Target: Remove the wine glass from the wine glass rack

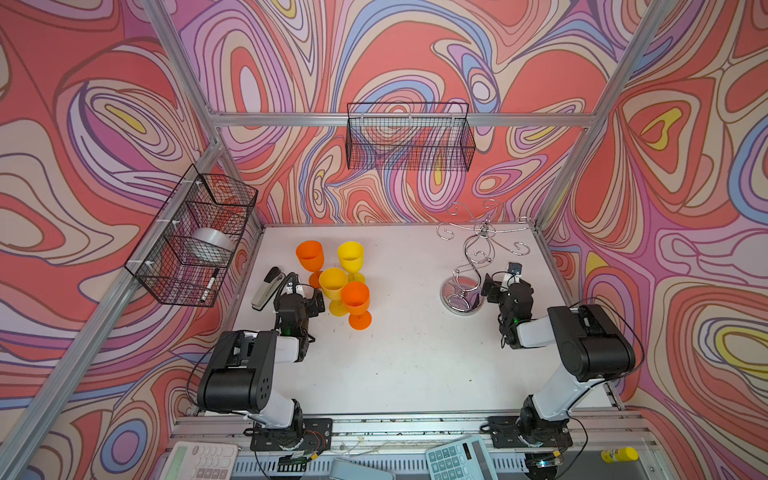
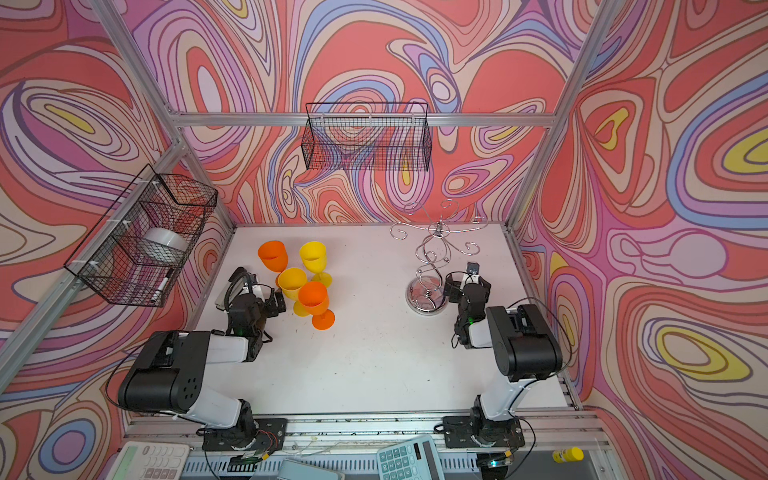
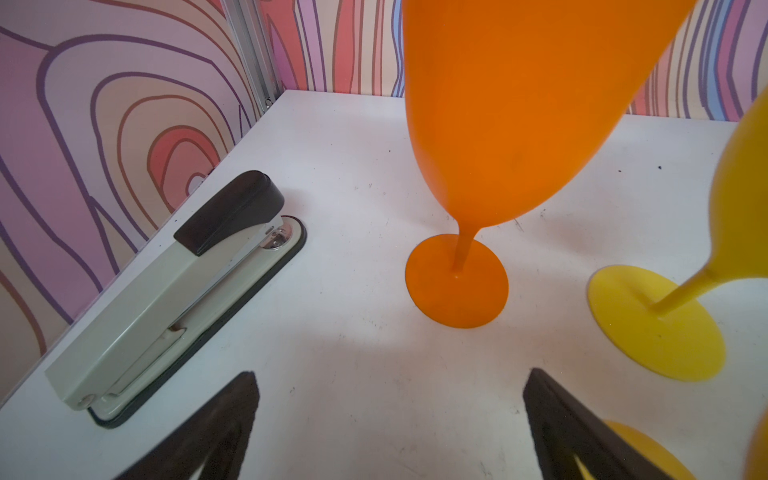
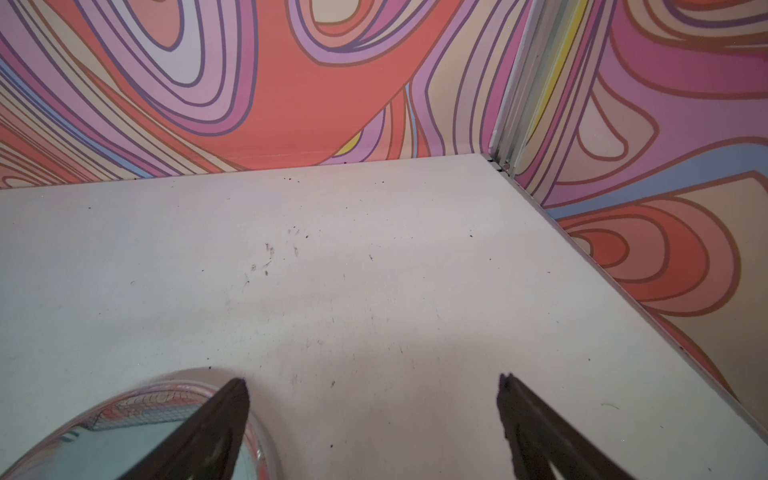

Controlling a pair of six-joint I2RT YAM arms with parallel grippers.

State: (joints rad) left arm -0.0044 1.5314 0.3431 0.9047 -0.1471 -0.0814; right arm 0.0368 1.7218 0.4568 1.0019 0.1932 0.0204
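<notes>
1. My right end effector (image 1: 500, 279) is wide open and empty.
2. The shiny wine glass rack (image 1: 473, 257) stands just beside it, toward the middle.
3. My left end effector (image 1: 305, 293) is open too, close to four wine glasses (image 1: 332, 282) standing on the surface (image 1: 415, 353).

Four wine glasses (image 1: 332, 282) stand bunched on the table (image 1: 415, 353), left of centre. The stapler (image 1: 266, 288) lies to their left, by the wall, and the left gripper (image 1: 305, 291) sits between the two. Over on the right, towards the back, stands the wine glass rack (image 1: 461, 297), well apart from the glasses. The right gripper (image 1: 500, 279) is just beside its base, on the right.
</notes>
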